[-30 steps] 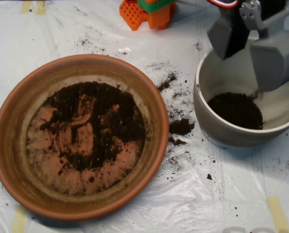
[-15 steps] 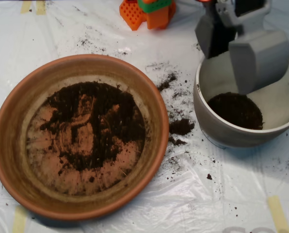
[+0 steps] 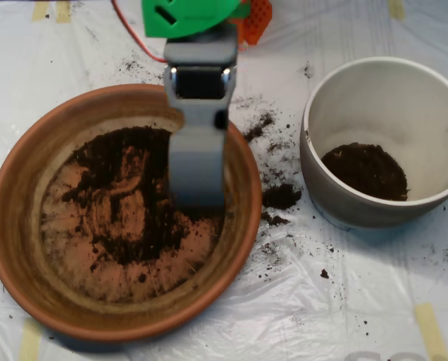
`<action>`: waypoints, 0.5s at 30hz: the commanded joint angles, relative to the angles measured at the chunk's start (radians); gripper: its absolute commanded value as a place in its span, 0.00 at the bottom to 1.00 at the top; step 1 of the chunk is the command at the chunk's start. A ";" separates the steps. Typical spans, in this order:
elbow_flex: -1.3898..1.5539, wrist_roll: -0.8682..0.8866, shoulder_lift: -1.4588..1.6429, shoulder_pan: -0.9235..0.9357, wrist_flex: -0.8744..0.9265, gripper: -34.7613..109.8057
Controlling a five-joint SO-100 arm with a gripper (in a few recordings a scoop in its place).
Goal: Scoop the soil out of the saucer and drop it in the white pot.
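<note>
Overhead view. The grey scoop (image 3: 196, 197) is seen from directly above, so its two shells overlap into one grey block; whether they stand parted or closed cannot be told, and any load inside is hidden. Its lower end lies over the soil (image 3: 134, 192) in the saucer (image 3: 13, 226), covering the right part of the dark patch; contact with the soil cannot be confirmed. The arm (image 3: 199, 75) reaches down the picture from the top edge, where its green part (image 3: 186, 15) is cut off, and crosses the saucer's upper rim. A red cable (image 3: 134, 34) runs beside it. The orange part (image 3: 255, 19) behind is mostly hidden.

The soil spreads thinly over the saucer floor, with bare terracotta showing at lower left. A second dark mound (image 3: 365, 171) sits in the bottom of the white pot (image 3: 318, 180), well to the right, the pot's right side cut off by the frame. Spilled crumbs (image 3: 280, 197) lie on the plastic sheet (image 3: 299, 301) between the two vessels.
</note>
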 commanded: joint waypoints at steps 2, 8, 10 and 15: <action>0.285 -0.038 0.169 0.083 -0.164 0.51; 0.591 -0.098 0.199 0.109 -0.316 0.51; 0.664 -0.133 0.201 0.114 -0.364 0.51; 0.721 -0.198 0.152 0.138 -0.420 0.50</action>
